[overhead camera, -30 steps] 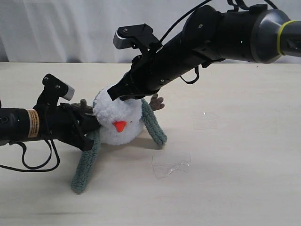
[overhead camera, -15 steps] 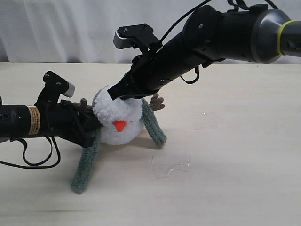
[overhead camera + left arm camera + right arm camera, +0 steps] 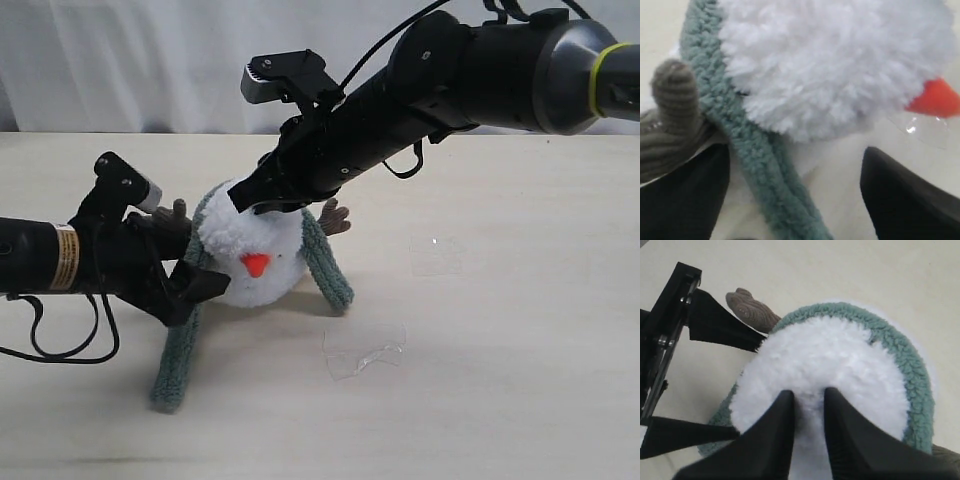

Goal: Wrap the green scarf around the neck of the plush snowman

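Note:
The plush snowman sits mid-table, its orange nose facing the front. The green scarf loops behind its head, with one end hanging at each side; the left end trails toward the front. My left gripper stands partly open at the snowman's left side. The scarf strand runs loose between its fingers, beside a brown twig arm. My right gripper rests on top of the head, its jaws a narrow gap apart with white fluff in between.
A crumpled scrap of clear plastic lies on the pale table, in front and to the right of the snowman. A white curtain closes off the back.
My left gripper went from shut on the scarf strand to partly open, letting it go. The right gripper's fingers parted slightly on the head. The snowman barely moved.

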